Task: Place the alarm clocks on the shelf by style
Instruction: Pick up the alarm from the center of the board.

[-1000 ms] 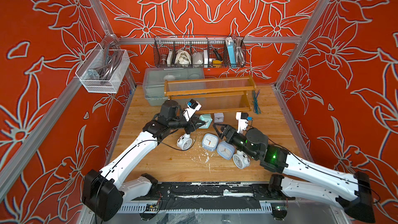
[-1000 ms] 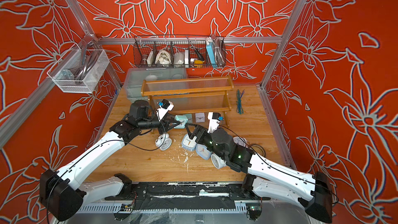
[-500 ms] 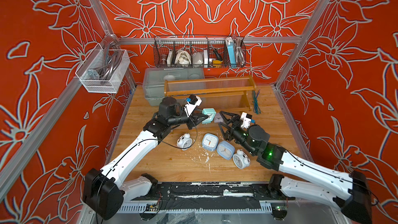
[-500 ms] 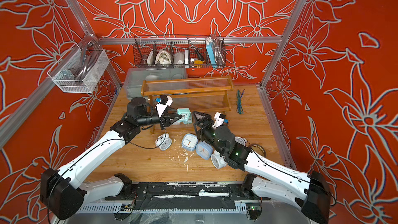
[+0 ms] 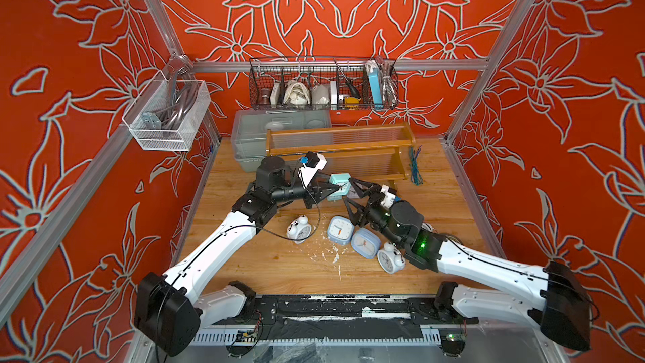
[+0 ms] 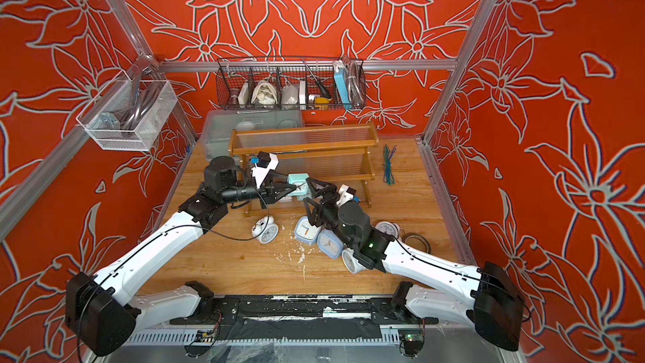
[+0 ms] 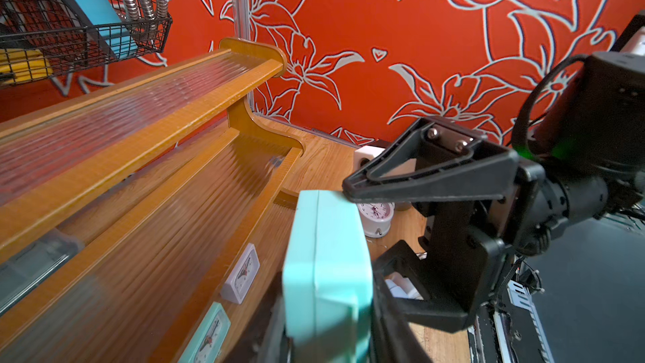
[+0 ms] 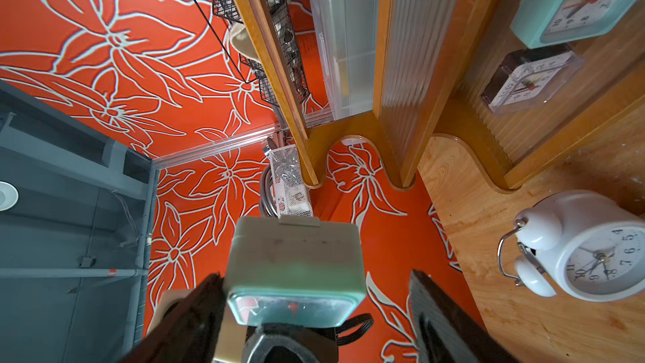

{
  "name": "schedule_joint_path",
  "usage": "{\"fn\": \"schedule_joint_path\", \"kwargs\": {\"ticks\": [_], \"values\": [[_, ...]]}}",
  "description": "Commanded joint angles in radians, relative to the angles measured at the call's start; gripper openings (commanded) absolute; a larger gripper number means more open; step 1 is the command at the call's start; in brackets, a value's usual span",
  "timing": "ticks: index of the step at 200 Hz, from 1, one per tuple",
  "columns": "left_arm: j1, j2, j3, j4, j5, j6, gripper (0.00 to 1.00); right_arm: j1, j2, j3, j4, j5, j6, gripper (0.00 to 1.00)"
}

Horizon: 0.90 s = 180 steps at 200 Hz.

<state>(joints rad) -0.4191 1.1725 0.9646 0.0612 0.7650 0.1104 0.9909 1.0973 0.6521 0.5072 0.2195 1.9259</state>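
Both arms had risen in the last second: the left gripper stayed clenched on the teal clock, now held up just before the shelf, with the right gripper spread wide around it. Whether those fingers touched it, I couldn't tell. Its dial was blurred, unreadable. Numerals showed plainly on a twin-bell clock before the shelf. A small white clock sat on the lowest tier; the right arm partly covered the pale-blue clocks.

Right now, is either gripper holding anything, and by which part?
Left gripper is shut on the teal clock, pinching its body at one end. Right gripper stands open around it, not gripping.
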Motion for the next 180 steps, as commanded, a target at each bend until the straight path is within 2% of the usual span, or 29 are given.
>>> {"fn": "schedule_joint_path", "kwargs": {"ticks": [1, 38, 128, 142, 169, 180], "values": [[0.0, -0.014, -0.005, 0.048, 0.043, -0.014, 0.08, -0.006, 0.019, -0.022, 0.045, -0.005, 0.03, 0.84], [0.0, -0.014, -0.014, 0.053, 0.051, -0.013, 0.08, -0.006, 0.014, -0.024, 0.044, 0.002, 0.027, 0.75], [0.0, -0.011, -0.03, 0.066, 0.059, -0.02, 0.08, -0.006, 0.019, -0.021, 0.051, -0.003, 0.015, 0.7], [0.0, -0.013, -0.032, 0.068, 0.06, -0.021, 0.08, -0.006, 0.015, -0.023, 0.052, -0.001, 0.01, 0.66], [0.0, -0.013, -0.034, 0.065, 0.06, -0.02, 0.11, -0.006, -0.001, -0.032, 0.049, 0.012, -0.006, 0.61], [-0.001, -0.014, -0.035, 0.063, 0.06, -0.02, 0.16, -0.007, -0.01, -0.038, 0.044, 0.022, -0.017, 0.6]]}}
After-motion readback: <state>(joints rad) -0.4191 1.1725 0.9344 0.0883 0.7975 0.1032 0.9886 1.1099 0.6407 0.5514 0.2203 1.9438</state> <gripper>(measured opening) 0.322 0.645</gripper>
